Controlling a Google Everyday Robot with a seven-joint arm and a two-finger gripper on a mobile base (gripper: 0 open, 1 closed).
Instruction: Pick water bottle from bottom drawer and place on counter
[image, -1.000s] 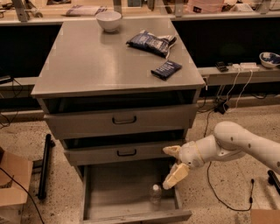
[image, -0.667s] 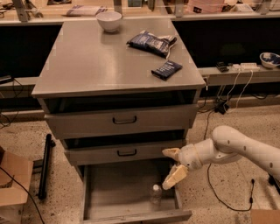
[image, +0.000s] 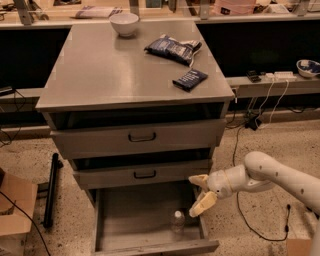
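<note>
Bottom drawer (image: 135, 215) open; water bottle (image: 177, 221) upright, just beside and below wide-spread jaws.

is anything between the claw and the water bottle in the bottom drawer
Nothing visible does. The claw, open, hangs above the right side of the bottom drawer, just up and right of the water bottle, which stands alone on the drawer floor.

Handled drawers (image: 137, 140): two. Bottom drawer (image: 130, 220): one, open. Bottle (image: 177, 221): one. Surface (image: 110, 75): one bowl (image: 124, 23), two dark packets (image: 172, 48). Possibly a second bowl (image: 307, 67) far right. Gripper (image: 201, 192): one, two fingers (image: 204, 202) spread, over the bottom drawer's right side.
</note>
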